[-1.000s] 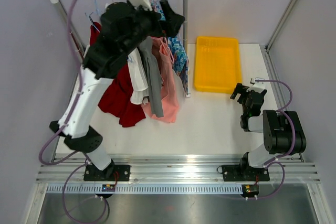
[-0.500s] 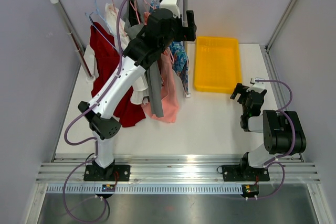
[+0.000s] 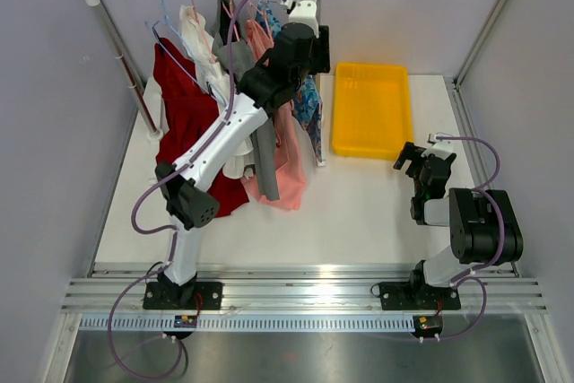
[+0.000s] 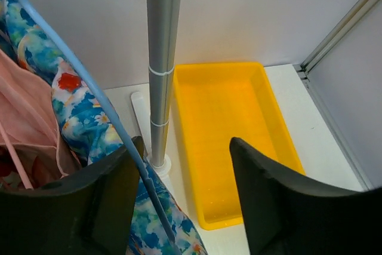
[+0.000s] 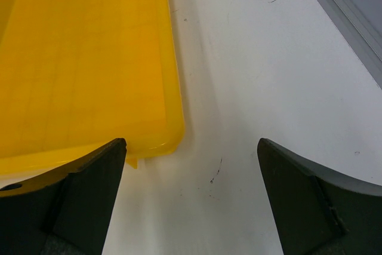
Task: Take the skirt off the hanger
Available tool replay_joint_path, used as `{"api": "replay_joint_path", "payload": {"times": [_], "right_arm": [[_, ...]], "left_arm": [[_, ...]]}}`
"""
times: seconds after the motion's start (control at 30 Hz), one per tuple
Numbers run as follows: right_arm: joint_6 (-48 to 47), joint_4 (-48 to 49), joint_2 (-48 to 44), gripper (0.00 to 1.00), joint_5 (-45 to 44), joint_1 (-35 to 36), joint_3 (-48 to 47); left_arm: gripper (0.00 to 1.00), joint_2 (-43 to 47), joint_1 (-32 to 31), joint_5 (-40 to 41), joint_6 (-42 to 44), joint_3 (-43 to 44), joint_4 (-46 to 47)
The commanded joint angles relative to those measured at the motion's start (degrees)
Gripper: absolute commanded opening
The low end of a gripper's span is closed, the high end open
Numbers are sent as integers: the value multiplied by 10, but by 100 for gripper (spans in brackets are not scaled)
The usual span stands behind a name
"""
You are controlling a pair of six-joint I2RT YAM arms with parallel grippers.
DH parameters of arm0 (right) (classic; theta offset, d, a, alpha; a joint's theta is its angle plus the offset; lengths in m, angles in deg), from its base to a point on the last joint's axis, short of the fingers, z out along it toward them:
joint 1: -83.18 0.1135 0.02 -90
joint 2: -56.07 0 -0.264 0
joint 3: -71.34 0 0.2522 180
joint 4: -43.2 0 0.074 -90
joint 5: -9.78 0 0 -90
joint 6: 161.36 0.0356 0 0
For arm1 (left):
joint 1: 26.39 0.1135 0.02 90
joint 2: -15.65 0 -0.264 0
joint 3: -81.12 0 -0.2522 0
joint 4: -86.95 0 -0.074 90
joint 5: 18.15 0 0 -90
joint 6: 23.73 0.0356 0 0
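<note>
Left gripper (image 4: 186, 147), jaws wide and empty, hovers at the rack post (image 4: 162, 58) beside what looks to be the floral skirt (image 4: 77, 120), hung on its blue hanger (image 4: 89, 89). Right gripper (image 5: 191, 147) sits spread wide over the surface (image 5: 250, 88), near the yellow tray (image 5: 83, 58).

Pole (image 4: 162, 58): brushed metal, satin sheen. Tray (image 4: 239, 123): yellow plastic, glossy, faint grid moulded in floor. Table (image 5: 268, 88): white, matt, smooth, few dark scuffs. Skirt (image 4: 89, 129): thin floral-print cloth. Hanger (image 4: 77, 68): smooth light-blue, plastic-looking. Jaws: matt black plastic.
</note>
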Motion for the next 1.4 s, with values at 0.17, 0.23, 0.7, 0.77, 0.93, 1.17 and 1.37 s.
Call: {"api": "replay_joint_path", "payload": {"times": [0.17, 0.23, 0.7, 0.77, 0.93, 1.17, 1.37], "right_arm": [[25, -16, -41, 99, -61, 1, -21], [26, -123, -79, 99, -64, 1, -64], [285, -561, -287, 99, 240, 3, -342], [377, -521, -311, 99, 322, 2, -316], [332, -645, -352, 99, 268, 128, -423], [188, -890, -305, 99, 5, 449, -654], [159, -972, -224, 100, -245, 677, -721]], "left_arm": [[7, 52, 4, 24, 27, -5, 61], [0, 67, 4, 26, 35, -11, 56], [0, 222, -32, 25, 39, -72, 2], [0, 256, -37, 27, 33, -94, 3], [0, 309, -60, 47, 19, -157, 10], [0, 286, -91, 115, 18, -133, 15], [0, 191, -98, 164, 43, -22, -3]]}}
